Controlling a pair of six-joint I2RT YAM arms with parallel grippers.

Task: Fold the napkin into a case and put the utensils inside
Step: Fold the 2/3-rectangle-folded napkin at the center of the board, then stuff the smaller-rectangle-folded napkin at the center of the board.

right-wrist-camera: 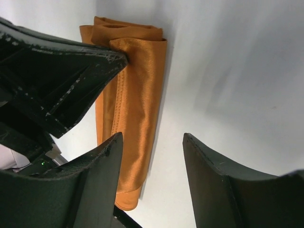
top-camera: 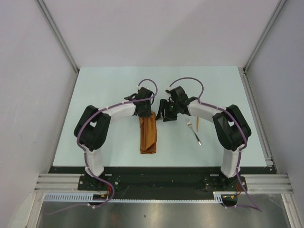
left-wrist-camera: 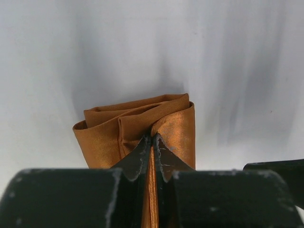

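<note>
The left jaws are pressed together, pinching a fold of cloth at the far end of the case (top-camera: pixel 147 137). The rest of the rust-orange strip lies flat on the worktop (top-camera: pixel 104 95), running back from those jaws toward the arm bases. The right jaws stand spread just beside the left ones and hold nothing; the case's right edge lies below their gap. The fork (top-camera: pixel 193 132) lies right of the right jaws, apart from them, with an orange sliver of the spoon (top-camera: pixel 197 124) just beside it.

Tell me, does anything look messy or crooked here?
A little. The folded napkin has a puffy far end with uneven layers, pinched in the left jaws. The fork lies slanted on the table beside it, not inside.
</note>
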